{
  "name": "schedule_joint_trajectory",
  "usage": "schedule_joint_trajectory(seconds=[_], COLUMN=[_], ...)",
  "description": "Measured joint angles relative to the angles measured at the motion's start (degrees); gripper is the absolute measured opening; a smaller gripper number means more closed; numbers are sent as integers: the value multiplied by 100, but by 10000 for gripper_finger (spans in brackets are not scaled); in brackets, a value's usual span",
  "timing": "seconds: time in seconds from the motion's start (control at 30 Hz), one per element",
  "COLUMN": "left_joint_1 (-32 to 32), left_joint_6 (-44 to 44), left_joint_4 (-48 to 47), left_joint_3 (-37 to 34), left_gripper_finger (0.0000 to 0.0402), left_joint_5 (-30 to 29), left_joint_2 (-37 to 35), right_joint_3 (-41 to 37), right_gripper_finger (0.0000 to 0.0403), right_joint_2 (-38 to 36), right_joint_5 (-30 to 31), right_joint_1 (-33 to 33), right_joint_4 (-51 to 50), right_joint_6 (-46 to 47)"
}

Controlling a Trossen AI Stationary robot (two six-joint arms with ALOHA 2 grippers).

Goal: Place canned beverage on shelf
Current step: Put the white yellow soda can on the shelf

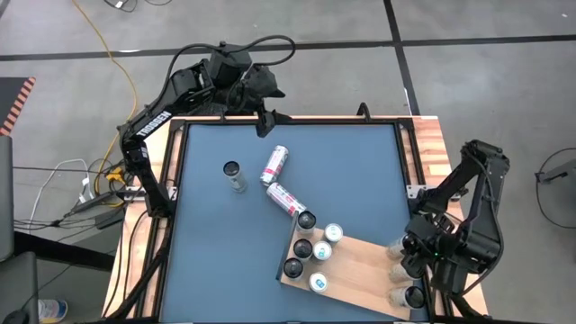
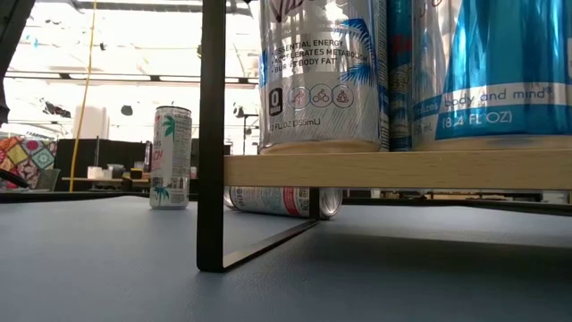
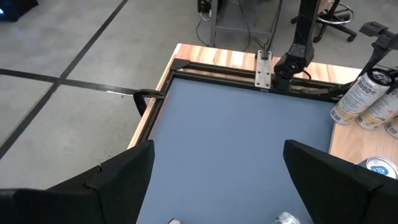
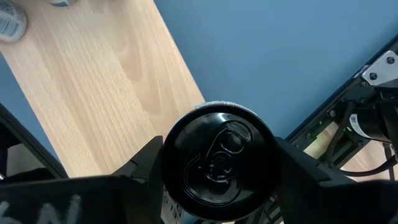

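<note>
The right gripper (image 4: 217, 163) is part open around a can (image 4: 219, 158) near the top, over the shelf (image 4: 118, 68) edge. Smooth, rigid and thin-walled, it likely needs gentle, level grip.

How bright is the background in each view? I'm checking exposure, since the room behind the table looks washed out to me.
Low view: the room behind is blown out to near white, and the cans on the shelf are cut off by the frame. Right wrist view: the black can between the right gripper fingers fills only the lower middle of the frame, close and soft. High view: evenly lit, no strong glare.
</note>
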Motion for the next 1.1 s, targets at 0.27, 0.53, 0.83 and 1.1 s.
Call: schedule_joint_trajectory(seconds=[0.27,0.53,0.83,1.1], left_joint_1=[0,0,0,0], left_joint_6=[-52,-72,-79,-81], left_joint_4=[9,14,14,13], left_joint_3=[0,0,0,0], left_gripper_finger=[343,343,343,343], left_joint_5=[-2,-2,-2,-2], left_joint_2=[0,0,0,0], right_joint_3=[-2,2,4,2], right_gripper_finger=[208,208,208,229], right_joint_2=[0,-2,0,0], right_joint_5=[-13,-121,-190,-189], right_joint_1=[0,33,514,372], right_joint_4=[66,69,-24,14], right_joint_6=[-40,-30,754,449])
